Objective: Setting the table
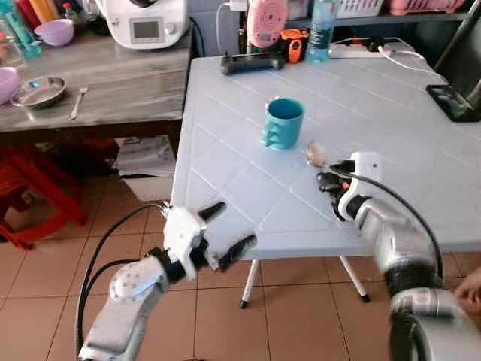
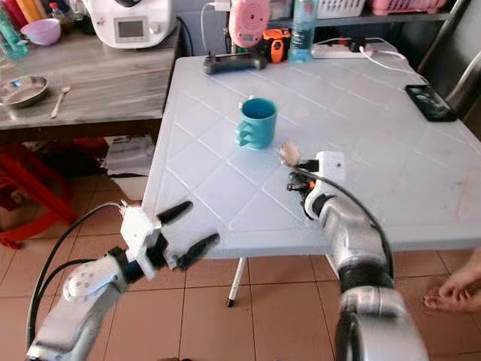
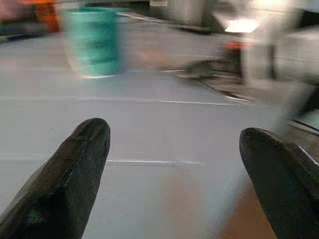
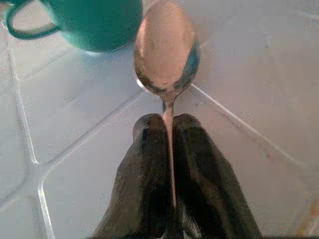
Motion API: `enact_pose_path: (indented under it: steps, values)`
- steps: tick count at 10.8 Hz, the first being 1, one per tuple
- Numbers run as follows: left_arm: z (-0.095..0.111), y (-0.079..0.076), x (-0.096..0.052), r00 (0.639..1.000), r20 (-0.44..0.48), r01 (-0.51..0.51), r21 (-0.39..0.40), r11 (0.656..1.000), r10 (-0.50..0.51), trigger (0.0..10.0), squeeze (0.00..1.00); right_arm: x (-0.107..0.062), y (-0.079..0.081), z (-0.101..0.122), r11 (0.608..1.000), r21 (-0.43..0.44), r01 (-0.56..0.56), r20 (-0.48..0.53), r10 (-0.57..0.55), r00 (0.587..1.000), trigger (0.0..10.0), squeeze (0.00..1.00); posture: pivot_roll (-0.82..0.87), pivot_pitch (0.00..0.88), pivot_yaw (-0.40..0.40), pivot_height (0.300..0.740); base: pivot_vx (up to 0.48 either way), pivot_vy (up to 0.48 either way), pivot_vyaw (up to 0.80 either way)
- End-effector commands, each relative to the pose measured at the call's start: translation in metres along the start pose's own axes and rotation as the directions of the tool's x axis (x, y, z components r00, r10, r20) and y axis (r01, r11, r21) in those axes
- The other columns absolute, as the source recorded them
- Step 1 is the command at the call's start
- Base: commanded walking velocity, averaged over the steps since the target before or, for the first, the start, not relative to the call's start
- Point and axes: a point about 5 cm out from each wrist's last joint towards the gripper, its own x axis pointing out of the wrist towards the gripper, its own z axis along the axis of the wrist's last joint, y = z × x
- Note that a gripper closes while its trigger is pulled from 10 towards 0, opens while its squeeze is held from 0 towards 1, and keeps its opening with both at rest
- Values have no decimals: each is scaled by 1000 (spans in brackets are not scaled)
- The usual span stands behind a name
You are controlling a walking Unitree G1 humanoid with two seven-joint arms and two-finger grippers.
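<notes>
A teal mug (image 1: 283, 122) stands upright near the middle of the pale blue table (image 1: 225, 173). Just to its right, my right gripper (image 1: 325, 180) is shut on the handle of a metal spoon (image 4: 167, 50), whose bowl (image 1: 316, 153) points away from me toward the mug (image 4: 89, 22) and hovers just above the tabletop. My left gripper (image 1: 229, 229) hangs open and empty at the table's near left edge, its fingers (image 3: 75, 169) spread wide and pointing across the table toward the mug (image 3: 93, 41).
A wooden counter (image 1: 128, 75) to the left holds a steel bowl (image 1: 37, 91), a spoon (image 1: 77, 101) and a white appliance (image 1: 146, 22). A black phone (image 1: 453, 101), power strip and bottle (image 1: 322, 30) lie at the table's far side. A person's foot (image 2: 458, 289) shows low right.
</notes>
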Motion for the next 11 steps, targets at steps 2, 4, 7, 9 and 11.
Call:
enact_pose_path:
  steps: [2, 4, 7, 9, 11]
  values:
    - [-6, 25, -5, 974, -45, -222, 3, 975, 222, 10000, 0, -10, 7, 1, 998, 20, 62, 81, -64, 995, 0, 0, 71, 60, 32, 740, 0, 0, 0]
    - [-7, 38, -7, 928, -43, -371, -38, 928, 369, 10000, 0, -23, 17, -2, 992, 41, 117, 161, -122, 979, 10000, 0, 74, 51, 27, 740, 0, 0, 0]
    - [-2, 47, 6, 911, -13, -411, -109, 905, 412, 10000, 0, -39, 34, -4, 987, 46, 153, 255, -160, 954, 10000, 0, 64, 26, 31, 740, 0, 0, -267]
    - [-1, 45, 11, 906, -4, -421, -123, 899, 424, 10000, 0, -41, 38, -2, 986, 39, 161, 266, -165, 950, 10000, 0, 57, 18, 32, 740, 0, 141, -728]
    - [-4, 43, 16, 908, -5, -416, -134, 900, 419, 10000, 0, -43, 37, 0, 984, 39, 172, 274, -176, 945, 10000, 0, 46, 5, 26, 740, 0, 304, -250]
